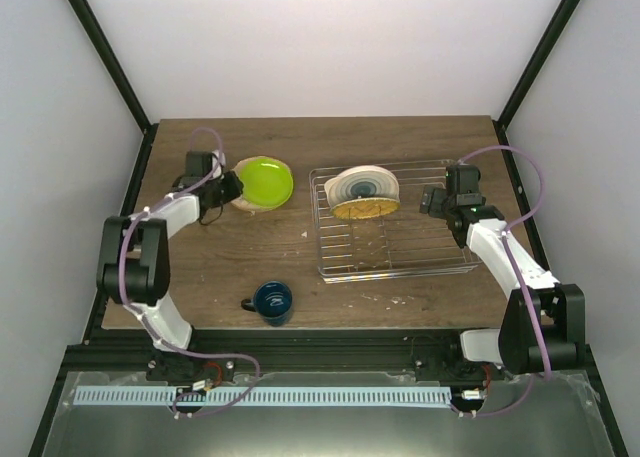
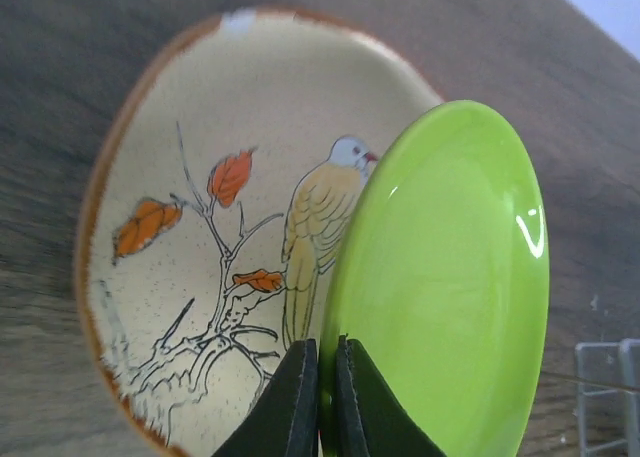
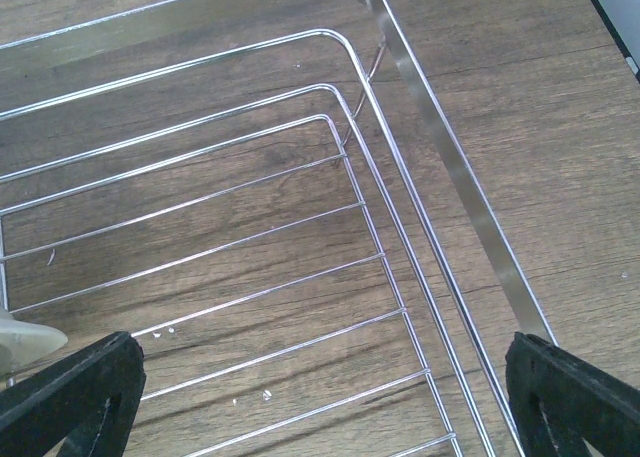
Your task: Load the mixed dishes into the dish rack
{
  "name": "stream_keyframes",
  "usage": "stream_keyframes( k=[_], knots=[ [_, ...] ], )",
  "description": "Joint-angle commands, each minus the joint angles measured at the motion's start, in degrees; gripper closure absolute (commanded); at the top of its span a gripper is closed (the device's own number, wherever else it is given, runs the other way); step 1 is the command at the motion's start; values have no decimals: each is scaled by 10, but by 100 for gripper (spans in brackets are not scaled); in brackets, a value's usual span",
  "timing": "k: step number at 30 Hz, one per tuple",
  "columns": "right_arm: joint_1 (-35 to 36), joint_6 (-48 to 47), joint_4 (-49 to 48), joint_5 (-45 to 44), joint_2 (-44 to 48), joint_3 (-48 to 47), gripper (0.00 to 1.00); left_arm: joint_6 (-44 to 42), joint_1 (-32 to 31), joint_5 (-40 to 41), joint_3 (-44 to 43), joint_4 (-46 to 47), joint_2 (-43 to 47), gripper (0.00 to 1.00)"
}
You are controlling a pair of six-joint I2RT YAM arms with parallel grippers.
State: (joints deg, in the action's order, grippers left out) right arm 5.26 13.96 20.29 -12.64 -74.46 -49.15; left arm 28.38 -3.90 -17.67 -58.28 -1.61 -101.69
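Left wrist view: left gripper point(image 2: 326, 345) clenched on the rim of the lime green plate point(image 2: 440, 287), over the tan bird plate point(image 2: 210, 187), well apart from the dish rack point(image 3: 455, 177). Risk: so thin an edge hold may let it pivot or slip. Nearby: right gripper point(image 3: 320, 352), spread wide above the rack's bare wires; cream plate point(image 1: 362, 185) and yellow-orange plate point(image 1: 365, 210) filling its far end; dark blue mug point(image 1: 272, 299).

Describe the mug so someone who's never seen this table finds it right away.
Start at the silver wire dish rack on the right of the wooden table. Off its near left corner, toward the near edge, the dark blue mug stands alone, upright. It's the only dark dish; the others are pale or bright, farther back.
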Motion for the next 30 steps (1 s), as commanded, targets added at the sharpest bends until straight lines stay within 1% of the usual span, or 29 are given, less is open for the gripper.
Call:
stream_keyframes(
  k=[1,6,10,12,14,16,23,27,30],
  knots=[
    [-2,1,-2,-9,-2,-17,0,-62,-5,64,-8,-36,106,100],
    [-2,3,-1,-13,-8,-17,0,-142,-45,162,-10,-48,210,100],
    [-3,8,3,-25,-13,-18,0,-176,-66,180,4,-43,262,100],
    [-3,14,10,-36,-18,-20,0,-207,-89,198,15,-37,288,100],
    [-3,20,17,-46,-24,-23,0,-249,-127,232,21,-37,308,100],
    [-3,23,21,-55,-30,-26,0,-300,-187,275,24,-36,330,100],
    [-7,39,29,-82,-44,-27,0,-447,-352,386,67,18,411,100],
    [-11,46,31,-73,-56,-29,0,-514,-432,457,67,11,447,100],
    [-11,48,35,-74,-62,-32,0,-536,-480,476,66,10,473,100]
  ],
)
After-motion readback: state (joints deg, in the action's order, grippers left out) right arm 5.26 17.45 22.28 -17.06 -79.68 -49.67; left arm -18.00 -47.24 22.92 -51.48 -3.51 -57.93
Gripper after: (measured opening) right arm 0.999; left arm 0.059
